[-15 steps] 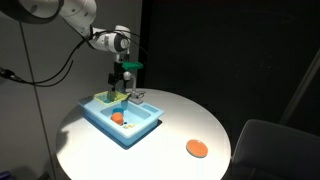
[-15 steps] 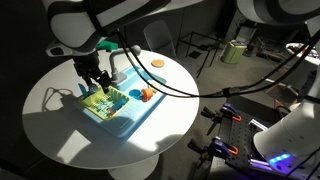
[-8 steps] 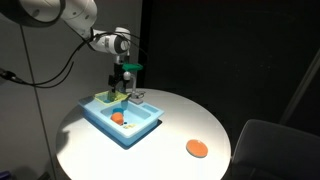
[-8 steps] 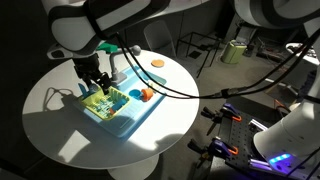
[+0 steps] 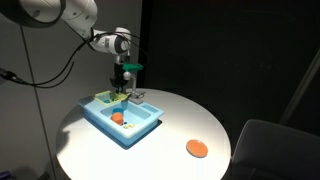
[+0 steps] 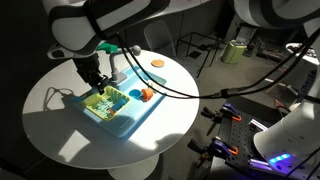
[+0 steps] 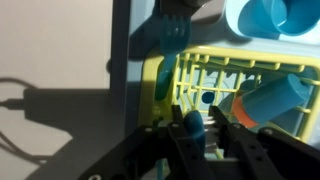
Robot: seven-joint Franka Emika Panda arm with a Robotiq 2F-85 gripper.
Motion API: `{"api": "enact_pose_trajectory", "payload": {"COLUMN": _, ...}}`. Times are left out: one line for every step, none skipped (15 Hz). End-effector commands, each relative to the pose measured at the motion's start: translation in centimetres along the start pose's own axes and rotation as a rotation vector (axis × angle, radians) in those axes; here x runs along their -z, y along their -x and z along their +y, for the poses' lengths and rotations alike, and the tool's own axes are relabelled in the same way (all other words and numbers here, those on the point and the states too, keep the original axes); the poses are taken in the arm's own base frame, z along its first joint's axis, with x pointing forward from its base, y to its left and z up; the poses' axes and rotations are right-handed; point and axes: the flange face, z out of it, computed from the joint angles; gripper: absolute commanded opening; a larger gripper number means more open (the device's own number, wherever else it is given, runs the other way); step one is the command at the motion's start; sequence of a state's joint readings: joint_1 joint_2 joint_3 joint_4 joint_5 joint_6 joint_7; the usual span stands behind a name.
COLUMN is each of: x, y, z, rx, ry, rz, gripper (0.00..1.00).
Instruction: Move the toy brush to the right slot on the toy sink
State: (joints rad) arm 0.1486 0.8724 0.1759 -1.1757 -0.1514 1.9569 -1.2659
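The light blue toy sink (image 5: 137,136) (image 6: 122,123) sits on the round white table (image 5: 205,112). At its far end lies a yellow-green rack (image 5: 108,100) (image 7: 236,72). My gripper (image 5: 119,94) (image 6: 96,87) reaches straight down onto that rack. In the wrist view the gripper (image 7: 193,113) has its two black fingers closing around a dark blue rounded toy brush (image 7: 192,128), with pale bristles showing at its right side. In both exterior views the brush is hidden by the fingers.
An orange toy (image 5: 117,119) (image 6: 146,95) lies in the sink basin. An orange disc (image 5: 196,148) (image 6: 157,64) rests on the table away from the sink. The wrist view shows a blue cup (image 7: 274,16) and a blue-and-orange piece (image 7: 277,100) near the rack.
The jaws stood wide over the rack before and are now closing on the toy brush. The arm has barely moved.
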Motion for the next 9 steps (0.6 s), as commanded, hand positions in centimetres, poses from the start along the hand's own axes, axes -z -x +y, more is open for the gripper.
{"api": "enact_pose_trajectory", "payload": {"x": 0.6, "y": 0.3, "z": 0.6, "rx": 0.022, "ry": -0.002, "rz": 0.008, "gripper": 0.04}}
{"api": "enact_pose_trajectory", "payload": {"x": 0.6, "y": 0.3, "z": 0.6, "rx": 0.022, "ry": -0.001, "rz": 0.008, "gripper": 0.07}}
{"api": "enact_pose_trajectory", "payload": {"x": 0.6, "y": 0.3, "z": 0.6, "rx": 0.021, "ry": 0.0, "rz": 0.008, "gripper": 0.07}}
{"api": "enact_pose_trajectory", "payload": {"x": 0.7, "y": 0.4, "z": 0.6, "rx": 0.021, "ry": 0.002, "rz": 0.008, "gripper": 0.07}}
{"api": "enact_pose_trajectory", "payload": {"x": 0.8, "y": 0.4, "z": 0.6, "rx": 0.021, "ry": 0.004, "rz": 0.007, "gripper": 0.07}}
{"api": "enact_pose_trajectory", "payload": {"x": 1.0, "y": 0.4, "z": 0.5, "rx": 0.021, "ry": 0.008, "rz": 0.008, "gripper": 0.07}}
{"api": "enact_pose_trajectory", "payload": {"x": 1.2, "y": 0.3, "z": 0.5, "rx": 0.019, "ry": 0.012, "rz": 0.008, "gripper": 0.07}}
{"api": "enact_pose_trajectory", "payload": {"x": 1.4, "y": 0.3, "z": 0.5, "rx": 0.018, "ry": 0.016, "rz": 0.007, "gripper": 0.07}}
{"api": "enact_pose_trajectory", "payload": {"x": 1.6, "y": 0.3, "z": 0.5, "rx": 0.017, "ry": 0.021, "rz": 0.006, "gripper": 0.07}}
